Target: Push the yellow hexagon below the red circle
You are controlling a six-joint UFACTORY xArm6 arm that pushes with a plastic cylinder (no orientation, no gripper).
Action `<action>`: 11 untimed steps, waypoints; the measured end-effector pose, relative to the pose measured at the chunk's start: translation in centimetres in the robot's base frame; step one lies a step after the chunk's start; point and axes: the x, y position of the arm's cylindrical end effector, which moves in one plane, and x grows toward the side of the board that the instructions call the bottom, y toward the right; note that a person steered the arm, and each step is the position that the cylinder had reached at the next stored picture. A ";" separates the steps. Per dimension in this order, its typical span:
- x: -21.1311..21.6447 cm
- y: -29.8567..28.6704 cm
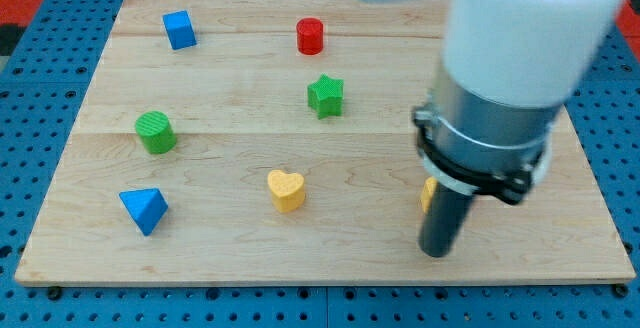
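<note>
My tip (437, 251) sits lowest in the view, resting on the wooden board (330, 258) near its bottom edge toward the view's right. It is a bare rod, with nothing to open or close and nothing held. Just above and to its left a sliver of the yellow hexagon (428, 194) peeks out from behind the rod, seemingly touching it. The red circle (310, 36) stands well apart, near the view's top, above the green star (325, 96)

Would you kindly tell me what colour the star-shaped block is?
Green. The star block shows clearly in the camera view, just below the red circle.
</note>
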 end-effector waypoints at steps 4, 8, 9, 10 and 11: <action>-12.1 1.9; -23.7 -7.7; -24.5 -12.1; -24.2 -18.3; -24.3 -20.0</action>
